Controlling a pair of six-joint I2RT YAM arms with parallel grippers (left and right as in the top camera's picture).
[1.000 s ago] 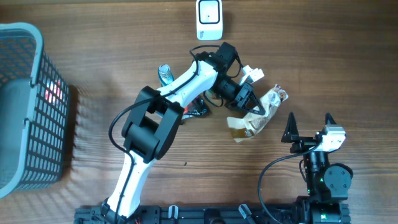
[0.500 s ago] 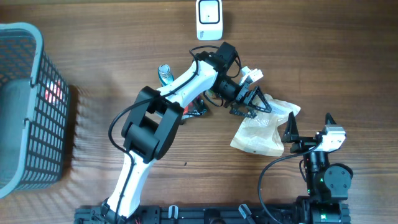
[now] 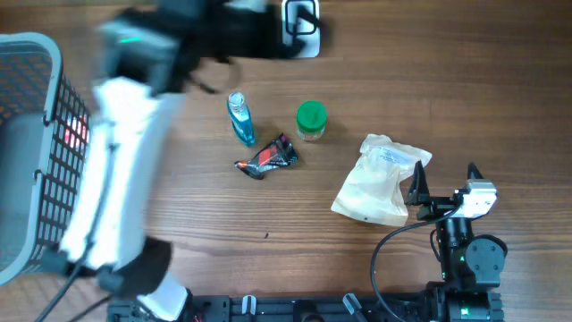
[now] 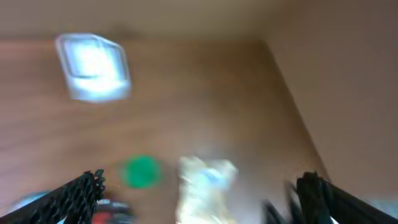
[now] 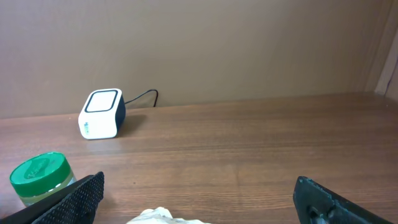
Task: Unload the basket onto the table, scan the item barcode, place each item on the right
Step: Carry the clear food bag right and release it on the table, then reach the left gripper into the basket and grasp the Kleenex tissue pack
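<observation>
Wood-grain brown surface (image 3: 483,80) fills the overhead view, and a plain tan wall stands behind it in the right wrist view. Midway along the far edge sits a small white box-shaped barcode scanner (image 5: 101,115) with a dark cable. No lettering on it can be read.

A cream paper pouch (image 3: 380,179) lies flat towards the right edge, resting free. It carries a pale printed label near its top, but the print is too small to read. The right tool (image 3: 444,176) sits just beside the pouch on the near-right side, its two dark fingers spread wide with nothing between them.

Near the middle of the surface stands a clear jar with a green lid (image 3: 311,119). A slim blue bottle (image 3: 240,119) lies to its left, and a crumpled black-and-red wrapper (image 3: 266,158) lies nearer the near edge. Its printing is illegible.

A grey plastic mesh basket (image 3: 79,188) stands at the left edge, with a red item showing through its wall.

The left arm is a motion-blurred white streak from the near-left corner to the far edge. In its own smeared wrist view the left tool (image 4: 202,180) has its fingers far apart and empty.
</observation>
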